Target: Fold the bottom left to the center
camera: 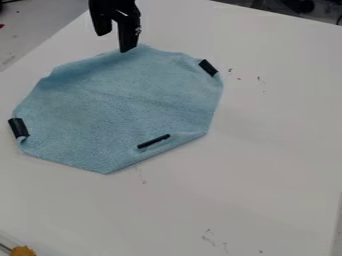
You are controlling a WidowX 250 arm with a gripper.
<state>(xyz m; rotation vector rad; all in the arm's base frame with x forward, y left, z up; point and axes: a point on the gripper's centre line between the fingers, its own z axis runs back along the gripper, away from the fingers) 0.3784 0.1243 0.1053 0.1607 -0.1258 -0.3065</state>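
Blue cloth [120,112] lies spread, far edge partly hidden by fingers [129,36].

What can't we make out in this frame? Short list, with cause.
Camera view:
- Underside of the blue cloth: hidden by its top face.
- Contact between gripper and cloth: unclear from this angle.
- Yellow-orange thing, bottom left: cut off by the frame edge.
- Dark object, top right: cut off by the top edge.
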